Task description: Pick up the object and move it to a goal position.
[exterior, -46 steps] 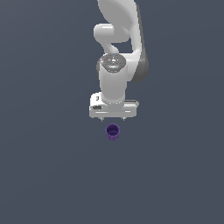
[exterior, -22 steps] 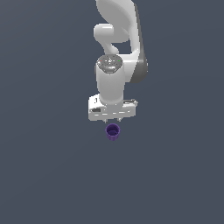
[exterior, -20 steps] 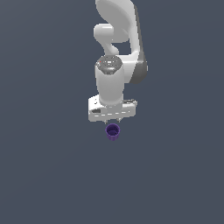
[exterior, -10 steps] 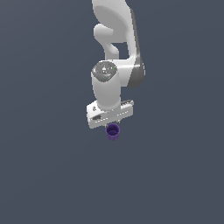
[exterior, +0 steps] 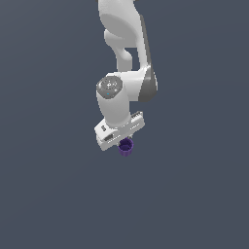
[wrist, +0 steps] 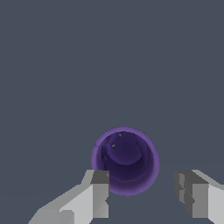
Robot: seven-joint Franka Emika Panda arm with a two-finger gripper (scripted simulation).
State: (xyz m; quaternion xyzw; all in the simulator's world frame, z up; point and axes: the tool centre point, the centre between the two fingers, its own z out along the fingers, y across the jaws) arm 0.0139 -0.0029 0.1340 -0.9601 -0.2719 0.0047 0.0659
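Just below the centre of the exterior view, the small dark purple cup (exterior: 126, 147) sits upright on the grey floor (exterior: 48, 194), its open mouth facing up and its hollow inside plain in the wrist view (wrist: 125, 160). Right above it hangs the white gripper (exterior: 122, 142), whose two fingers (wrist: 99, 192) stand spread wider than the cup, one overlapping its rim in the wrist view and the other clear of it, so it holds nothing. Above that, the white arm (exterior: 124, 63) rises to the top edge of the exterior view.
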